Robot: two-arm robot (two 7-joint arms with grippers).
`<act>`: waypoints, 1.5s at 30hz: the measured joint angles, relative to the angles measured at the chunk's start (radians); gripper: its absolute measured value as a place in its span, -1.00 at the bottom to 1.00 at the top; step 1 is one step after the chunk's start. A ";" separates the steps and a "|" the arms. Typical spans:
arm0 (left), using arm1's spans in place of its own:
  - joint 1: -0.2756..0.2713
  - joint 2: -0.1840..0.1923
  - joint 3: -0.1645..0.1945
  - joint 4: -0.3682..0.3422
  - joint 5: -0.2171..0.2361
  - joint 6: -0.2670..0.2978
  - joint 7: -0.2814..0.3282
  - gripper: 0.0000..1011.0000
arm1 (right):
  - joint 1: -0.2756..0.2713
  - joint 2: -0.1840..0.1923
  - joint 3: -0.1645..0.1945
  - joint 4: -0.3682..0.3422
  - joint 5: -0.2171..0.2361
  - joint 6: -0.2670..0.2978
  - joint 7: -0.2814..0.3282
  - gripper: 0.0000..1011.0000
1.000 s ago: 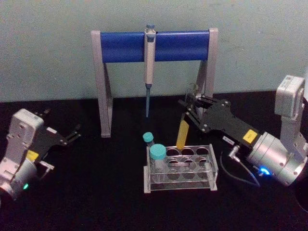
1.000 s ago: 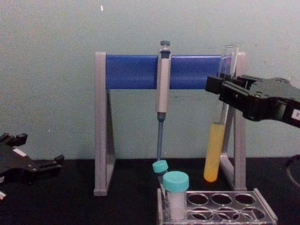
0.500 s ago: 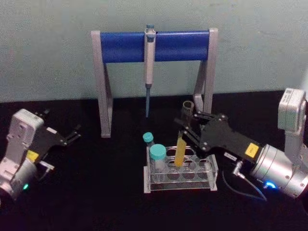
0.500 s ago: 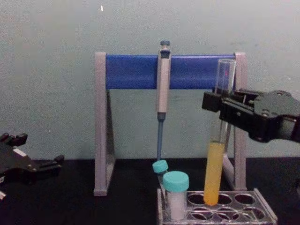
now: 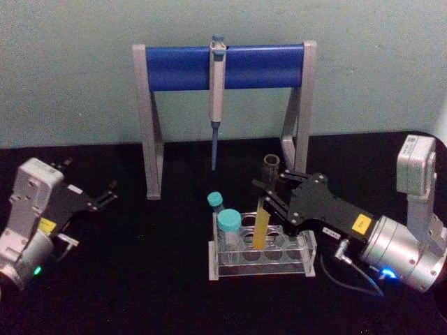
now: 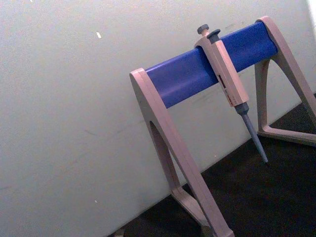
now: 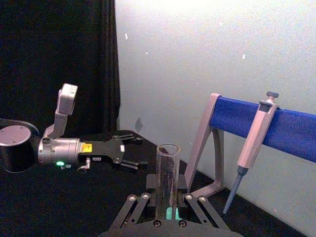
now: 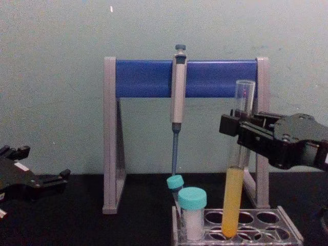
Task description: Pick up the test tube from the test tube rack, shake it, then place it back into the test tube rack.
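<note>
The right claw [image 8: 238, 127] is closed on the tube [image 8: 233, 195]. The glass is gripped on its empty part, a little under the open mouth, and is held upright. Judged from this, the returning step is in hand and is nearly done.

For this step to be done well, the tube should be lowered straight toward 6 o'clock and kept vertical, because no cap is on it and the liquid could be spilled by a tilt. The grip should be loosened only when the round bottom is carried by the rack [image 5: 279, 259]. The fingers should then be opened slowly and drawn back toward 3 o'clock, so that the glass is not dragged along.

In the chest view the mouth is seen at 12 o'clock of the claw and the yellow liquid at 6 o'clock. The bottom is still over the rack, not yet inside a hole. Which row it will go in cannot be told.

Two capped tubes [image 8: 192, 212] are stood in the rack at 9 o'clock of the tube, near but apart. The pipette stand [image 8: 148, 78] is placed behind, at 12 o'clock in the head view.

The left claw [image 5: 91, 176] is parked at 9 o'clock, well apart, with its fingers spread wide and nothing held.
</note>
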 joint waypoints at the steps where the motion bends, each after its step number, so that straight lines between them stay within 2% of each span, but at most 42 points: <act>1: 0.000 0.000 0.000 0.000 0.000 0.000 0.000 0.98 | 0.003 -0.002 -0.002 0.005 0.000 -0.001 -0.001 -0.53; 20: 0.000 0.000 0.000 0.000 0.000 0.000 0.000 0.98 | 0.037 -0.029 -0.018 0.064 -0.015 -0.013 -0.008 -0.52; 45: 0.000 0.000 0.000 0.000 0.000 0.000 0.000 0.98 | 0.049 -0.059 -0.031 0.120 -0.029 -0.029 -0.005 -0.52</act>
